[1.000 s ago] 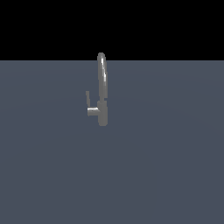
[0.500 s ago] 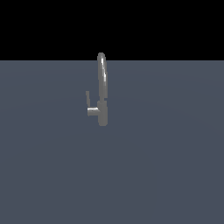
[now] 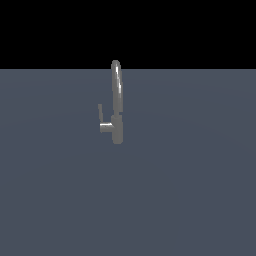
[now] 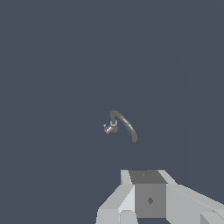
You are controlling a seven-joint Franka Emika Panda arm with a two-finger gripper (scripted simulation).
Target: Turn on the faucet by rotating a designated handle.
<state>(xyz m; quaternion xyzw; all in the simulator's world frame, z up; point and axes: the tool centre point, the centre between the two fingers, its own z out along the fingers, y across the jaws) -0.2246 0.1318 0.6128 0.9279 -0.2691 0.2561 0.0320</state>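
The faucet (image 3: 117, 107) is a small grey metal tap with a tall arched spout, standing on the dark grey floor in the middle of the exterior view. Its handle (image 3: 100, 113) is a thin flat lever standing upright on a short stub at the body's left in the exterior view. In the wrist view the faucet (image 4: 122, 124) shows small and far off, with the handle (image 4: 107, 129) as a tiny stub beside its body. My gripper (image 4: 146, 192) shows only as grey blocks at the wrist view's edge, well away from the faucet. The jaws' spacing does not show. No arm is in the exterior view.
A flat dark grey floor (image 3: 190, 190) spreads all round the faucet, with a black background behind it. Nothing else shows.
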